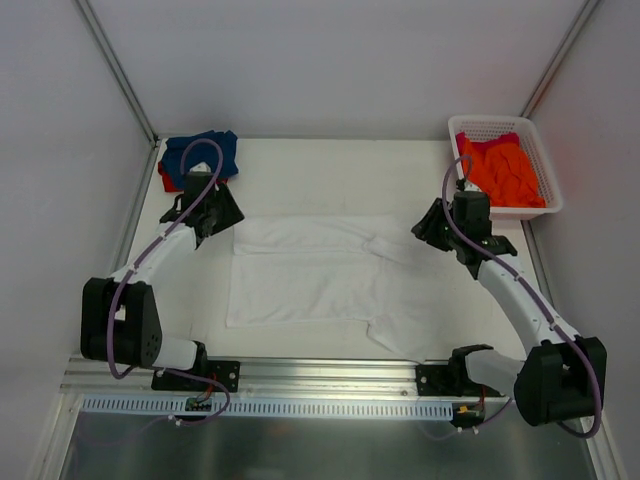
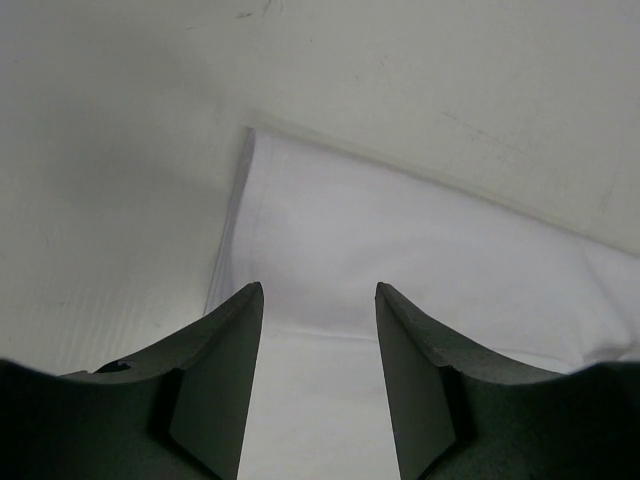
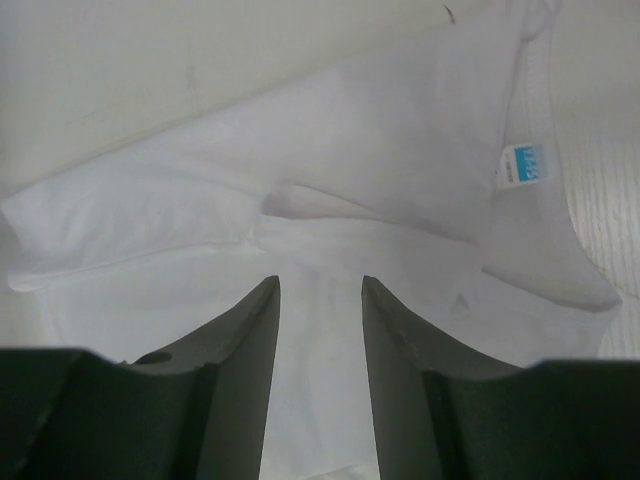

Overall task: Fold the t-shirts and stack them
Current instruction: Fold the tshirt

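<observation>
A large white t-shirt (image 1: 310,275) lies spread on the table, its far long side folded over toward the middle. My left gripper (image 1: 207,228) hovers open at the shirt's far left corner; the left wrist view shows that folded corner (image 2: 300,200) beyond the empty jaws of the left gripper (image 2: 320,290). My right gripper (image 1: 428,228) is open above the shirt's far right end, by the sleeve and collar. In the right wrist view the right gripper (image 3: 320,285) is empty over white cloth (image 3: 250,230), a blue neck label (image 3: 523,165) at upper right. Orange t-shirts (image 1: 505,172) fill the basket. A blue t-shirt (image 1: 205,150) lies over a red one (image 1: 163,178) at far left.
The white lattice basket (image 1: 545,150) stands at the far right corner of the table. The blue and red pile sits in the far left corner next to my left wrist. A metal rail (image 1: 320,378) runs along the near edge between the arm bases.
</observation>
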